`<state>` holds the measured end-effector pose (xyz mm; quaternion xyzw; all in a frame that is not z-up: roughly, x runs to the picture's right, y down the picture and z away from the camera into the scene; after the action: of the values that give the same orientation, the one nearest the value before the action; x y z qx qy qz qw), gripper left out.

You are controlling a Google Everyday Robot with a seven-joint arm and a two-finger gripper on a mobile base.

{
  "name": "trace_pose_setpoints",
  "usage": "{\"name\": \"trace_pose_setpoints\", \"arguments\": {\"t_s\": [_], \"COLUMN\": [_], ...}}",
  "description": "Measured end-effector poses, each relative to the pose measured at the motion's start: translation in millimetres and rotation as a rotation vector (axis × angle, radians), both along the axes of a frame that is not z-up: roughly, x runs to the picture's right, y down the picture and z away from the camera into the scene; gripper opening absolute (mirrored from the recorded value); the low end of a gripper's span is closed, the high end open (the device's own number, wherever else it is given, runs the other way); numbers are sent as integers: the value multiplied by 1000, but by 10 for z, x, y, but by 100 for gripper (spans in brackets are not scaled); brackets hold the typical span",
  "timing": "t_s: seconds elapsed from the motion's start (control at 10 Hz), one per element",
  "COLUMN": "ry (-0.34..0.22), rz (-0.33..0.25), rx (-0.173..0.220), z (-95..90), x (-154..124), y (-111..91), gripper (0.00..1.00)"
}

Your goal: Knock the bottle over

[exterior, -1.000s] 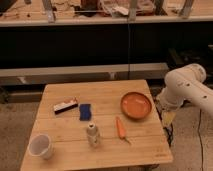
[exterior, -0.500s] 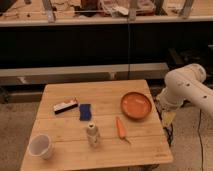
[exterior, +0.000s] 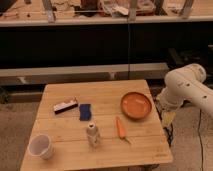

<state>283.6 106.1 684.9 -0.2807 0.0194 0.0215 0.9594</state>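
The small pale beige bottle (exterior: 92, 134) stands upright near the front middle of the wooden table (exterior: 105, 92). The white arm reaches in from the right, just off the table's right edge. Its gripper (exterior: 167, 118) hangs well above table height beside that edge, open and holding nothing. It is well to the right of the bottle, past the carrot (exterior: 120, 128) and the orange plate (exterior: 136, 105).
A white cup (exterior: 41, 146) stands at the table's front left corner. A blue sponge (exterior: 85, 111) and a dark bar with a white stripe (exterior: 65, 106) lie left of centre. Dark shelving with a cluttered counter runs behind the table.
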Motion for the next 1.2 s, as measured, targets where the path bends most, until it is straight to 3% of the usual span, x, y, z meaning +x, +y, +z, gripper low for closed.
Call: {"name": "trace_pose_setpoints", "arguments": {"t_s": [1.2], "ry": [-24], "rz": [-82], "rx": [50], "z": [30], "x": [-316], "y": [-7], "gripper": [80]}}
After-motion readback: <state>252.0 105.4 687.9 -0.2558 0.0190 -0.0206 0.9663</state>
